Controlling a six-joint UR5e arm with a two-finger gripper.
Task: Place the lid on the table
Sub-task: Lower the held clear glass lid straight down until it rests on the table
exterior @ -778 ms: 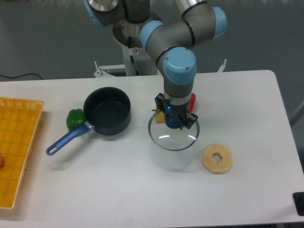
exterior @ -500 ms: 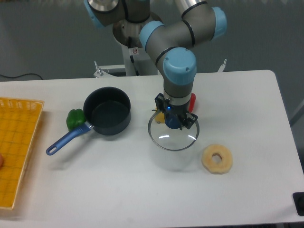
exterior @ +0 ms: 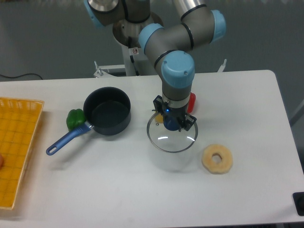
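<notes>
The round glass lid point(exterior: 173, 141) with its thin silver rim hangs level well above the white table point(exterior: 118, 185), right of the saucepan; its faint shadow lies on the table below it. My gripper point(exterior: 172, 125) points straight down over the lid's centre and is shut on the lid's knob, which shows between its fingers.
A dark blue saucepan point(exterior: 107, 112) with a blue handle stands left of the lid, with a green pepper point(exterior: 74, 118) beside it. A beige doughnut point(exterior: 217, 159) lies right of the lid. A red object point(exterior: 192, 100) sits behind the gripper. A yellow-orange tray point(exterior: 16, 147) is at the left edge.
My gripper and the lid have hardly moved. Nothing else has moved.
</notes>
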